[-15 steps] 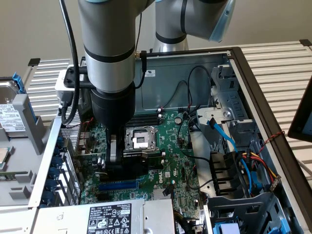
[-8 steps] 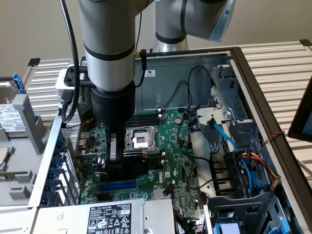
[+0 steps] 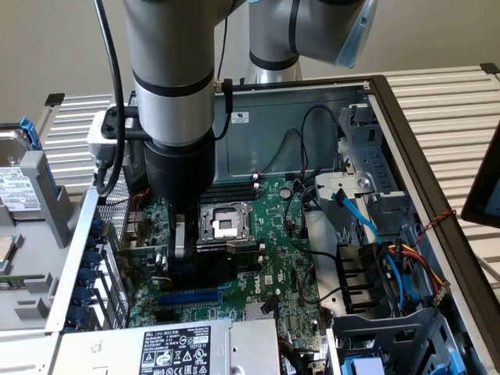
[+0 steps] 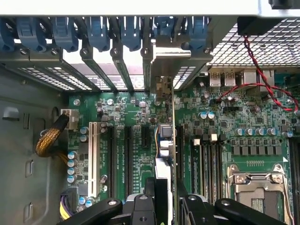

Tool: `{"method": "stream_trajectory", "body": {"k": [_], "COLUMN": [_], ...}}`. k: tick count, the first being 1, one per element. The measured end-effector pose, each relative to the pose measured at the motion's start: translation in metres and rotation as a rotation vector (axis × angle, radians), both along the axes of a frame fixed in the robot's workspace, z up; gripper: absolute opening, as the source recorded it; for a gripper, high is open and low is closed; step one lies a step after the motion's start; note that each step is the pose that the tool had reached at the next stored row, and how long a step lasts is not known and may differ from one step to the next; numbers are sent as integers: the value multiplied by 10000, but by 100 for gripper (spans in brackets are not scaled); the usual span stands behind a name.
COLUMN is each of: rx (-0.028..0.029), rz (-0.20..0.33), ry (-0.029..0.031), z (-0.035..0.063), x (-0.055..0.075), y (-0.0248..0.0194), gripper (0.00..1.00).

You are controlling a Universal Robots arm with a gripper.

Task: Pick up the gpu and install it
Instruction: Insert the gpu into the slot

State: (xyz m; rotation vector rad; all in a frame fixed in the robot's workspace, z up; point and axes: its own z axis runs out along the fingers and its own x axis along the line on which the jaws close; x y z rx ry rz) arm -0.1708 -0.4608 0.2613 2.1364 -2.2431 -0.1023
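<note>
The gpu (image 4: 165, 138) shows edge-on in the wrist view, a thin upright card with its silver end bracket (image 4: 161, 61) reaching the case's rear slot openings. My gripper (image 4: 164, 199) is shut on it, one black finger (image 4: 140, 206) on each side. The card stands over the black expansion slots of the green motherboard (image 4: 136, 140); I cannot tell whether its edge sits in a slot. In the exterior view my gripper (image 3: 183, 254) is low inside the open computer case, just towards the exterior view's left of the CPU socket (image 3: 224, 223).
Blue slot latches (image 4: 93, 33) line the rear wall. A red and black twisted wire (image 4: 262, 70) runs near the ports. A power supply (image 3: 187, 348) lies in front, cable bundles (image 3: 383, 258) and drive cages on the exterior view's right, and a hard drive (image 3: 16, 195) outside the case.
</note>
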Motion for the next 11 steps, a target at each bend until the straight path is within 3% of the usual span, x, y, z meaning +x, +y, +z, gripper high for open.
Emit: {"method": "stream_trajectory", "body": {"k": [11], "rx": [-26], "rz": [0], "ry": [-3], "z": [-32], "x": [-13], "y": [0], "gripper": [27]}}
